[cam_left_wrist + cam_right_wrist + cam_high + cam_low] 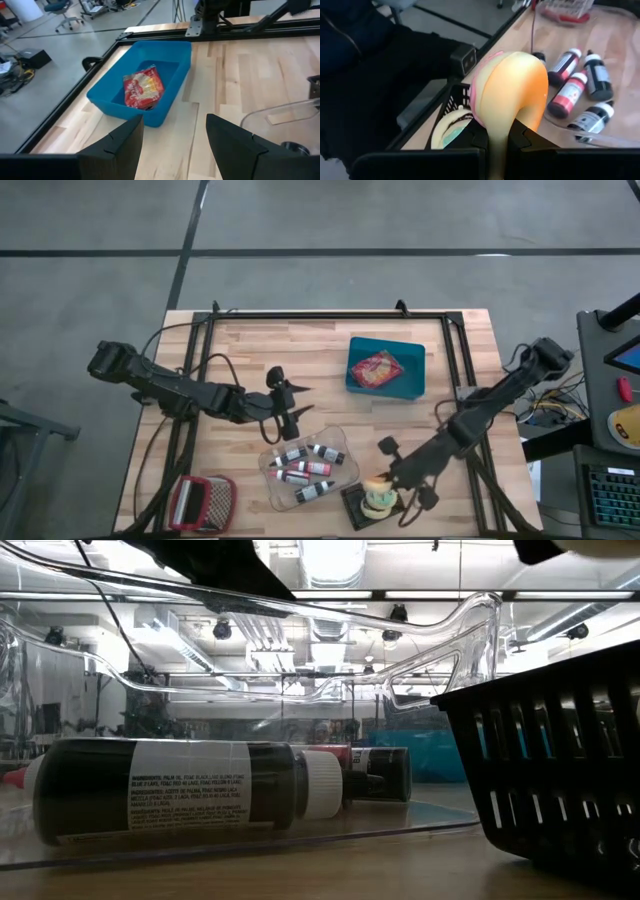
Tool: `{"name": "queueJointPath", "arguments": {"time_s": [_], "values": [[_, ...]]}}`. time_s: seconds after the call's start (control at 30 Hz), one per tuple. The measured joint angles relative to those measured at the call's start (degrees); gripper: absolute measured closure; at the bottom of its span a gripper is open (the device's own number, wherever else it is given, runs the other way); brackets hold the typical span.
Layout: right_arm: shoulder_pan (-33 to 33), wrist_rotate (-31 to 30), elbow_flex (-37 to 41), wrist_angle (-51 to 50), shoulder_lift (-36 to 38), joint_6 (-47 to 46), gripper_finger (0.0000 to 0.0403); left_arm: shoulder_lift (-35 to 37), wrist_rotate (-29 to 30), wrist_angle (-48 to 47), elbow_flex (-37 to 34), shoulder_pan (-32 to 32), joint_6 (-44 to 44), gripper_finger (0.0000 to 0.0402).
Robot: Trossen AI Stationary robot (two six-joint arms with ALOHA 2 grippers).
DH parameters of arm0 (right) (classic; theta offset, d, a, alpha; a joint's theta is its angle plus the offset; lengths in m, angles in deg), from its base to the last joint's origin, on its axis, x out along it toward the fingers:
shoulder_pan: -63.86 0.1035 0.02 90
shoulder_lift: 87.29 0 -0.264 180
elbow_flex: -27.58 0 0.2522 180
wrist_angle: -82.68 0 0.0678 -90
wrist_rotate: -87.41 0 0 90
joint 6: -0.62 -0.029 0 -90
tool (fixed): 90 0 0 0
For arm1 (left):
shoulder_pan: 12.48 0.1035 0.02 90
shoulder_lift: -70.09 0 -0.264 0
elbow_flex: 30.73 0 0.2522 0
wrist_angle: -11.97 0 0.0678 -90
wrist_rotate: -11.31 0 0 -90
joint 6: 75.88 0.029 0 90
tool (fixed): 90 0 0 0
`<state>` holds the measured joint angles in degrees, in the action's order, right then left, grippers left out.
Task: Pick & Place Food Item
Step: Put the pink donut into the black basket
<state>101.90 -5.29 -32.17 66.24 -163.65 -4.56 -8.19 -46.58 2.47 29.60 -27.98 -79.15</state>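
A soft yellow-orange food item with a pink edge [512, 90] sits in my shut right gripper [501, 142], over the black basket [358, 510] at the table's near edge. A pale round piece with a teal filling [447, 131] lies in that basket. My left gripper [175, 145] hovers open left of the table's middle [297, 402], with nothing between its fingers, facing the blue bin [145, 85]. A red snack bag [144, 87] lies on the bin's floor. My right gripper pinches the yellow-orange food item between its two fingers at its narrow end [500, 131], where the soft body is squeezed thin. The fingers slant down from the table's far right. The item bulges out beyond the fingertips and hangs clear above the black basket.
A clear tray [340, 442] with several dark bottles [312, 467] lies between the two grippers, left of the black basket. A red basket [200, 502] stands at the near left corner. A black frame [330, 314] runs around the tabletop.
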Motion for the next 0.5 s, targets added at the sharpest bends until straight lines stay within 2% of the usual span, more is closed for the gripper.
{"name": "queueJointPath", "arguments": {"time_s": [0.1, 0.27, 0.5], "values": [[-0.02, 0.65, -2.27, 0.02, -3.94, 0.96, 0.0392, 0.00, 0.96, 0.03, 0.00, 0.00, 0.00, 0.0184], [-0.04, 6.46, -7.93, -2.32, -10.38, 6.10, 0.0392, 0.00, 1.15, 0.51, 0.00, 0.07, 0.25, 0.0184], [-1.07, 7.67, -19.81, -18.99, -17.55, 12.98, 0.0392, 0.00, 2.20, 1.21, 0.00, 0.11, 0.46, 0.0184]]}}
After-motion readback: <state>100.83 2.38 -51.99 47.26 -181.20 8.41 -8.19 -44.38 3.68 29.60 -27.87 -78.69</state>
